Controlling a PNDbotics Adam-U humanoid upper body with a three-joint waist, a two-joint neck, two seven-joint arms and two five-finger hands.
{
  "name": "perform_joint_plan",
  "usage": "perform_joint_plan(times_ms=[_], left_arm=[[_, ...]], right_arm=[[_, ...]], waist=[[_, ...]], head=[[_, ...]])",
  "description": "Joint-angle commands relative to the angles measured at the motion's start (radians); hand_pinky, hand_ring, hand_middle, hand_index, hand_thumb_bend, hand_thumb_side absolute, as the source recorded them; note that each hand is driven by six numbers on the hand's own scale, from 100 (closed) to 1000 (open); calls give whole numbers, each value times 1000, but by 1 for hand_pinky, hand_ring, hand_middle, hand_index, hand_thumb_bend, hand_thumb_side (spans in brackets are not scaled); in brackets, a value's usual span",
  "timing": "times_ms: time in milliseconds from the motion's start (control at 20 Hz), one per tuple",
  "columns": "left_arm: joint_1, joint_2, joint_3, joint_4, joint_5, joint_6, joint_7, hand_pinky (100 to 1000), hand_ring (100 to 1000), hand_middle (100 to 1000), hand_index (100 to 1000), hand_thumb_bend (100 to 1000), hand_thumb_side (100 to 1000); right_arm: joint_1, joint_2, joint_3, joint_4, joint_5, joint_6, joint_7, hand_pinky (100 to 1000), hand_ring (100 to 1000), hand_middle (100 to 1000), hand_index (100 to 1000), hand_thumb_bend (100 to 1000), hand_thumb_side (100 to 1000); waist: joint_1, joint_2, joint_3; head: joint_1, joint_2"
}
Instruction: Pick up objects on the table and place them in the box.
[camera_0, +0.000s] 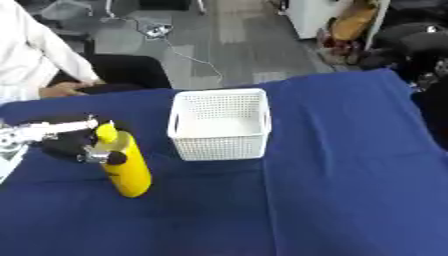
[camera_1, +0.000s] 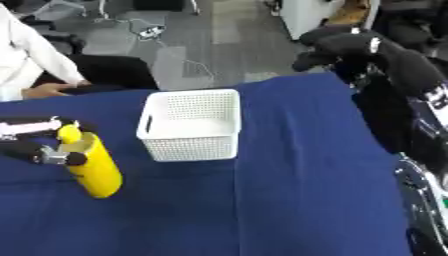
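Note:
A yellow bottle (camera_0: 129, 172) stands upright on the blue table (camera_0: 332, 165) at the left, its cap end up. My left hand (camera_0: 58, 140) comes in from the left edge and is curled round the bottle's upper part, one finger behind the neck and another across its front. The white mesh box (camera_0: 219, 125) sits open a little to the right of the bottle, with nothing showing inside. My right hand (camera_1: 348, 46), black, hangs raised over the table's far right corner, well away from the box.
A person in a white sleeve (camera_0: 35, 45) sits at the far left edge, one hand (camera_0: 61, 90) resting by the table. A black chair (camera_0: 131, 70) stands behind. My right arm (camera_1: 411, 100) fills the right side.

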Motion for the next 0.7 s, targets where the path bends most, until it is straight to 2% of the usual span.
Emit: perform_joint_plan(times_ms=[50, 700], left_arm=[[-9, 18, 10, -1, -12, -1, -7, 659, 709, 869, 981, 631, 742], [-15, 14, 15, 16, -26, -15, 28, 652, 699, 850, 972, 610, 771]], right_arm=[[-21, -1, -8, -15, 1, -2, 3, 867, 724, 793, 802, 233, 1000], [-30, 2, -7, -15, -1, -3, 7, 868, 724, 792, 802, 231, 1000]], waist=[[-1, -13, -1], [-4, -1, -10]], head=[[9, -9], [12, -18]])
